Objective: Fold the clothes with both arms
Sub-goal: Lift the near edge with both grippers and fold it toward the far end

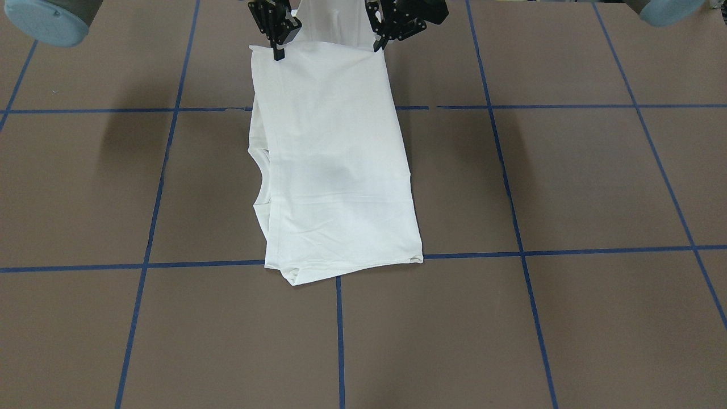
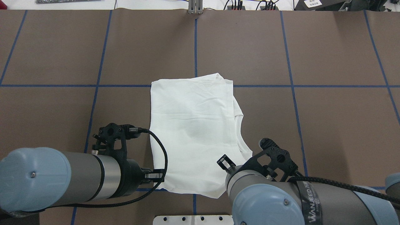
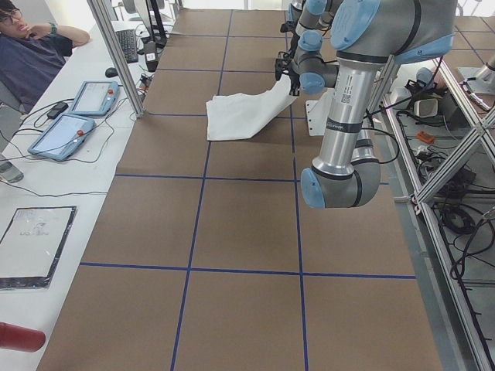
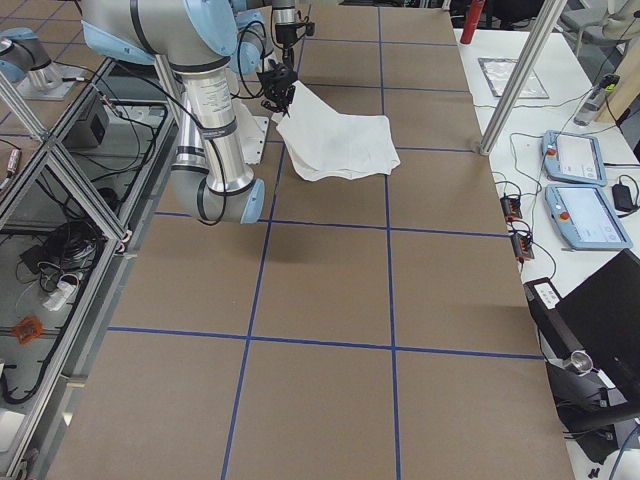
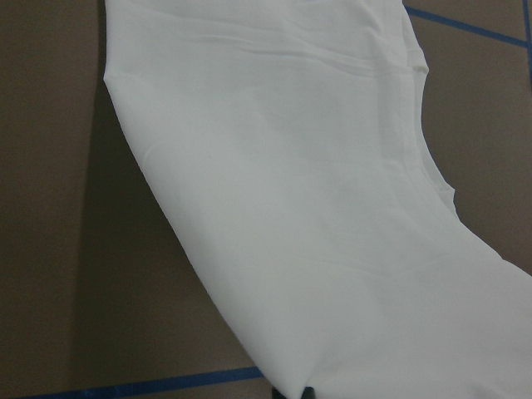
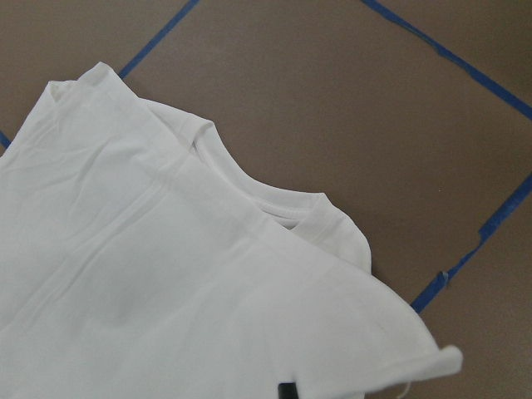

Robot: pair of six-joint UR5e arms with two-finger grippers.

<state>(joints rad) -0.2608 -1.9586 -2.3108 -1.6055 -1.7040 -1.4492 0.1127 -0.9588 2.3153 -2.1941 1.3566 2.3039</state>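
Front-facing view, right gripper (image 1: 278, 54) and left gripper (image 1: 377, 46) pinching T-shirt (image 1: 335, 170) by its lifted edge, table (image 1: 568, 182) wide either side.

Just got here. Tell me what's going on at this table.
A white T-shirt is being folded. The left pincer and the right pincer each pinch a corner of the shirt's edge nearest the robot, holding it raised. The rest, already folded narrow, lies flat on the brown table, with the neckline showing on the robot's right side.
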